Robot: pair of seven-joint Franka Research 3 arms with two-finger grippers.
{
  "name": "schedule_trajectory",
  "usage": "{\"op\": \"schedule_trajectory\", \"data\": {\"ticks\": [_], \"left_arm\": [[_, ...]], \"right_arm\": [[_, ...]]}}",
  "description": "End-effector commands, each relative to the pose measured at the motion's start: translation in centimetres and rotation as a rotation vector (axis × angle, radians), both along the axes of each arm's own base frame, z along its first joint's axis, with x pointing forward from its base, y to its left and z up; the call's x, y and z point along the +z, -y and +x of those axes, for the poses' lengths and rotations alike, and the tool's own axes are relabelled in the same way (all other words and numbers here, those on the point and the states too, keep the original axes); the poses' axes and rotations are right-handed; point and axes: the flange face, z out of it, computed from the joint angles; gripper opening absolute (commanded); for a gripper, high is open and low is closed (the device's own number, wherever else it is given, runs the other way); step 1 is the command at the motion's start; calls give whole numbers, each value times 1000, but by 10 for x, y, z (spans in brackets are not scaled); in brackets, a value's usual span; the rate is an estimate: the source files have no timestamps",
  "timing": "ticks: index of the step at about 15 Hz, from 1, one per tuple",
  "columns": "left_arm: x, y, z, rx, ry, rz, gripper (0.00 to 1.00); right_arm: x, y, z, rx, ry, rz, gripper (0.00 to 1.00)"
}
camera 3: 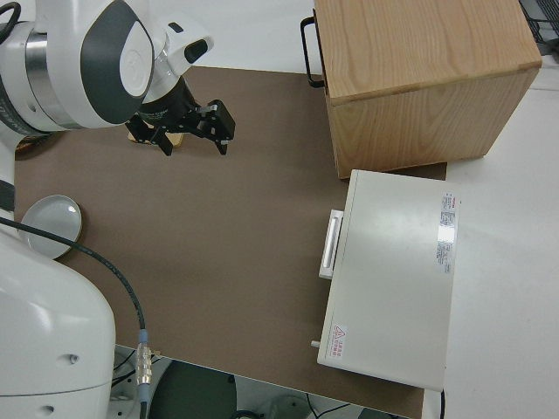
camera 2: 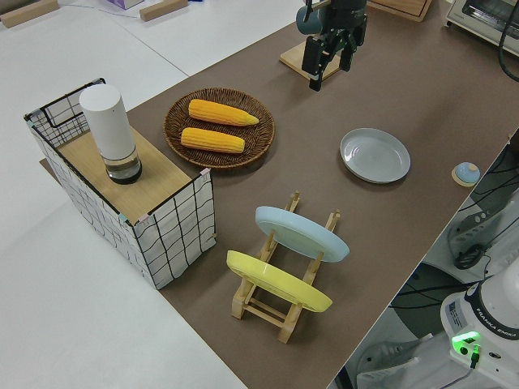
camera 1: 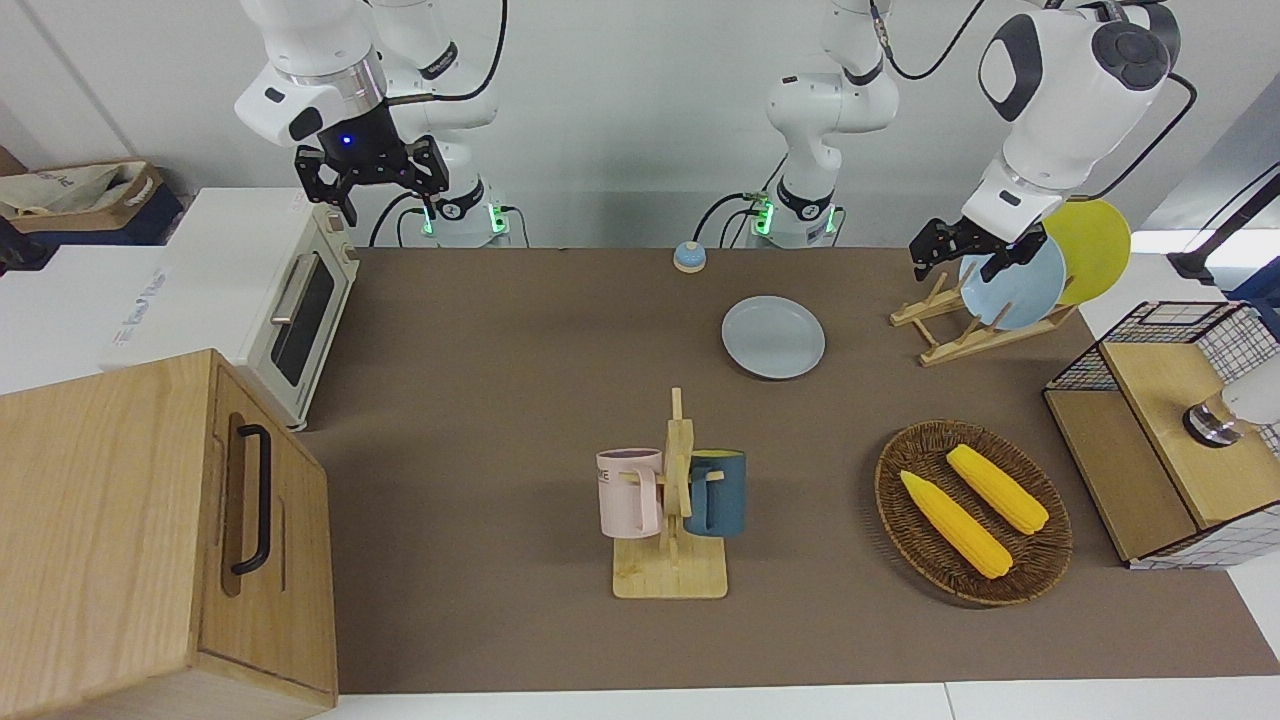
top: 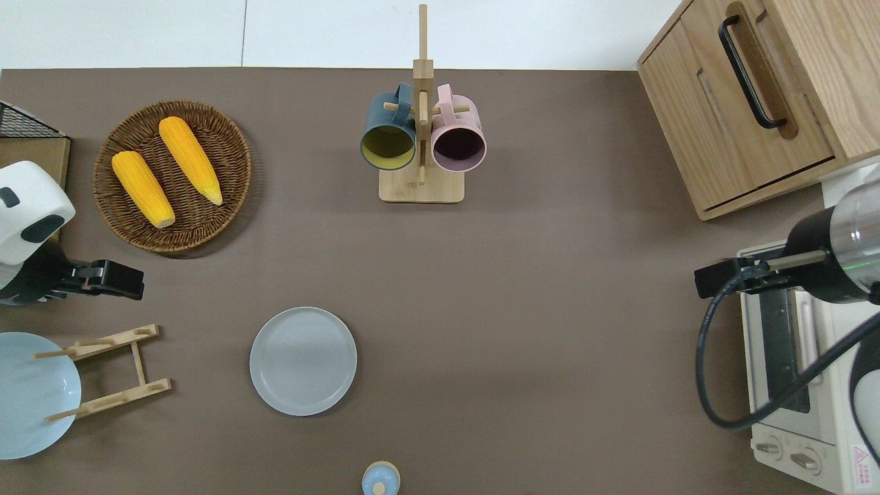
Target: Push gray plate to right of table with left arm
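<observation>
gray plate (top: 303, 361) flat, rim up

The front camera stands across the bench (camera 1: 500, 400) and faces the robots, seeing its whole width. The overhead camera looks straight down, with the arms entering from the left and right. The left side camera is raised at the left arm's end and looks diagonally along the bench. The right side camera sits above the right arm and looks along its reach. All four views share the plate (camera 1: 773, 337).
</observation>
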Motion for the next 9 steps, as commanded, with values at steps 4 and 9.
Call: {"op": "schedule_trajectory", "data": {"ticks": [4, 9], "left_arm": [[-5, 0, -5, 3, -16, 6, 1000], [-4, -6, -7, 16, -26, -4, 995]], "right_arm": [[4, 2, -3, -4, -4, 9, 983], [4, 2, -3, -4, -4, 9, 983]]}}
